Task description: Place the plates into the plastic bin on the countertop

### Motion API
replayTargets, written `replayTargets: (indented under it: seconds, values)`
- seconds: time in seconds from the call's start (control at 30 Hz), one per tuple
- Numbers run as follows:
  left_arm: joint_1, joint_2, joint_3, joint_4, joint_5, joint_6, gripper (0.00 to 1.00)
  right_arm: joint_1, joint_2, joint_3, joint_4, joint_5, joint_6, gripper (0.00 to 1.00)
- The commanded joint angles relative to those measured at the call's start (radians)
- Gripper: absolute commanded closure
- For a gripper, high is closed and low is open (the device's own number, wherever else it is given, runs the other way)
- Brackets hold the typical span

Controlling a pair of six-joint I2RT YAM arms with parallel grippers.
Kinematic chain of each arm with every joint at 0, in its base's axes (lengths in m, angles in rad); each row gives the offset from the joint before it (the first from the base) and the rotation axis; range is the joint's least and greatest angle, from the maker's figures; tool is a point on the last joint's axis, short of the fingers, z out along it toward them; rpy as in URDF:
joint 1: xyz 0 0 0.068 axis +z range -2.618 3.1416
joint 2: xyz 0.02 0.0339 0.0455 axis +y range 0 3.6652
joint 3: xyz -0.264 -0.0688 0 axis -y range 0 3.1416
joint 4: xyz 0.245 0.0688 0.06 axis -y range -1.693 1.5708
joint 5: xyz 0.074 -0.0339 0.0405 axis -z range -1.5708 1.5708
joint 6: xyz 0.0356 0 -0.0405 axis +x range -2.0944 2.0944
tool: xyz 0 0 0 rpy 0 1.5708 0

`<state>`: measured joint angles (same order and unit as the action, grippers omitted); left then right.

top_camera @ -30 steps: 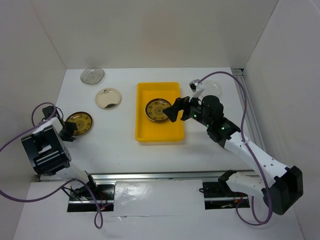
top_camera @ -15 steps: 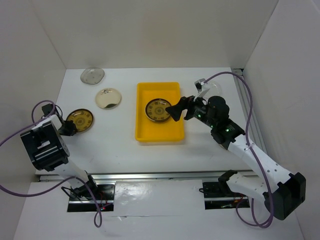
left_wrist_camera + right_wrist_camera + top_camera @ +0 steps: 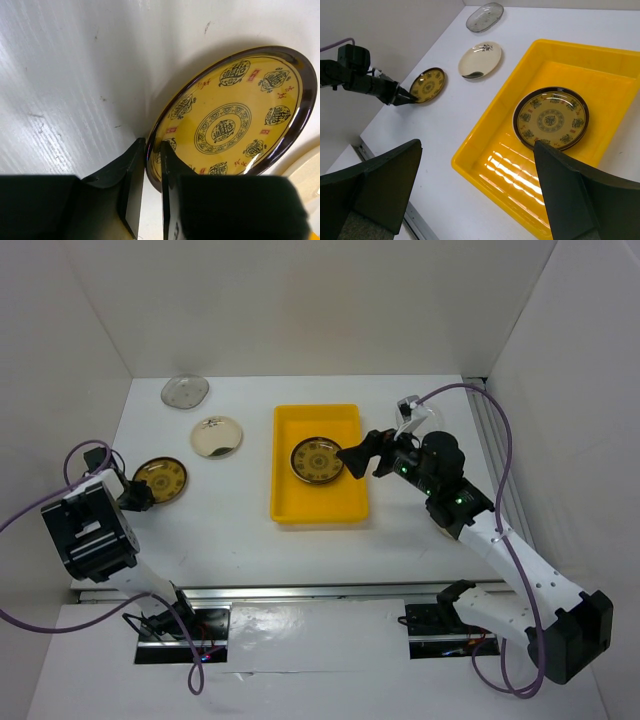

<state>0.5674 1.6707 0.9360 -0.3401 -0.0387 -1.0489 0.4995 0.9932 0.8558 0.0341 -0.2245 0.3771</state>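
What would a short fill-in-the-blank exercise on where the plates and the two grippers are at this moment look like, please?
The yellow bin holds exactly ____ plate.
The left gripper is shut on the rim of a patterned plate that lies ____ the bin, on the countertop.
The right gripper hovers above the bin with its jaws ____.
Missing words: one; outside; open.
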Motion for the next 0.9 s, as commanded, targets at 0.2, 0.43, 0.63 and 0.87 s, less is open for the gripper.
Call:
replayTargets:
  seconds: [0.2,0.43,0.63,0.87]
  values:
    - [-0.037,-0.255,-0.025,-0.066,-0.01,0.09,1.0,-0.016,-0.034,-0.017,0.053,-0.006,0.002,0.0]
    - [-0.141,-0.471,0.0,-0.03,0.042,0.151,1.0,-0.016,-0.034,0.003,0.018,0.016,0.002,0.0]
    - [-0.493,-0.442,0.092,0.148,0.233,0.246,1.0,-0.026,-0.044,0.06,-0.121,0.184,0.058,0.0]
    - [-0.819,-0.146,0.374,0.175,0.272,0.305,1.0,-0.026,-0.155,0.089,-0.413,0.602,0.195,0.0]
